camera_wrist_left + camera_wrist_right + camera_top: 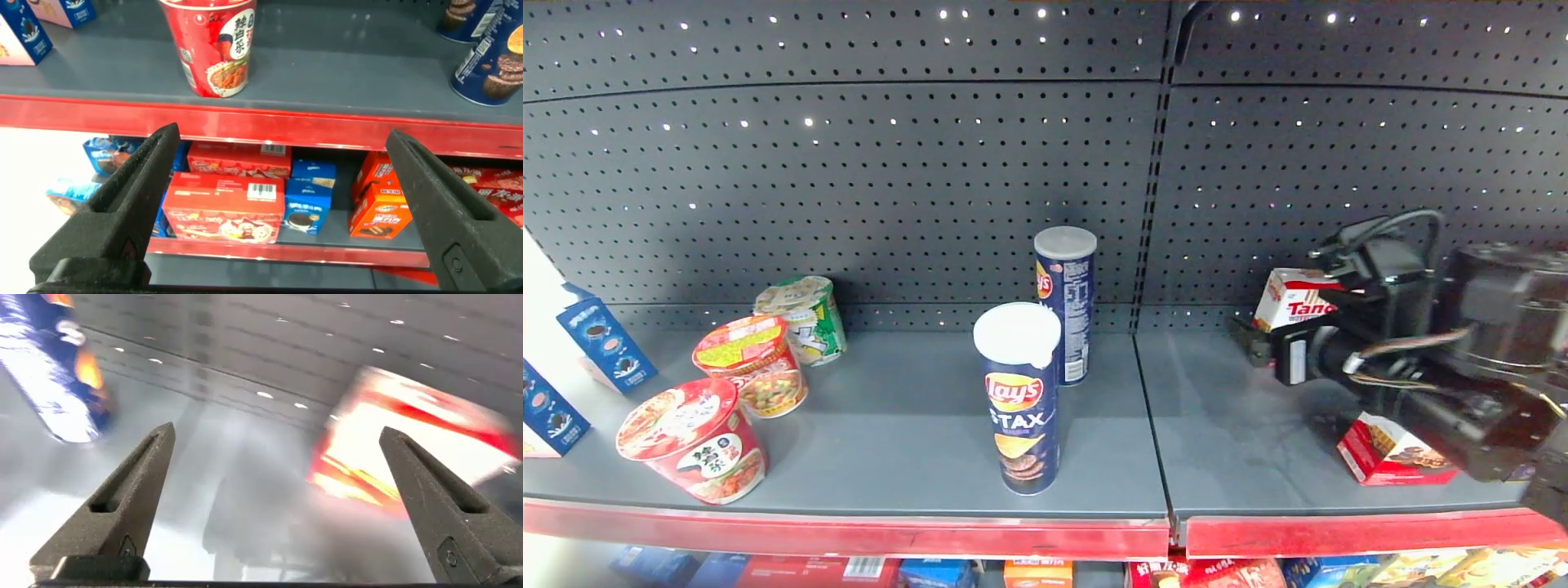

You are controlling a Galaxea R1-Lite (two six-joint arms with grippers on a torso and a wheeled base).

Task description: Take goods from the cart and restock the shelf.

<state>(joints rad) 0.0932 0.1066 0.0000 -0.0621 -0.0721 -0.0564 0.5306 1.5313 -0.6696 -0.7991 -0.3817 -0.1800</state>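
Left hand [282, 135]: fingers spread wide, nothing between them, held in front of the red front edge [343, 122] of the shelf [898, 441]. Beyond and above this hand stands a red noodle cup [216, 45]. Below the edge, past the fingertips, boxed goods [221, 204] fill a lower tier.

To the left of that cup, blue biscuit boxes [605, 347] stand near the shelf's end. Behind it sit a second red cup [756, 367] and, nearest the pegboard back wall [890, 188], a green cup [805, 318]. All three are upright.

Mid-shelf, between the two hands, two tall blue crisp cans stand upright. The front can [1021, 400] is near the edge and the rear can [1066, 302] is close behind it.

Right hand [278, 433]: fingers spread, gripping nothing, held low over the right bay of the shelf. A white-and-red box [1290, 300], the nearest of the goods, stands upright just beyond its fingertips, against the back wall. Whether the box touches a finger cannot be told. A red box [1388, 461] lies on the shelf beneath the right arm, near the front edge.
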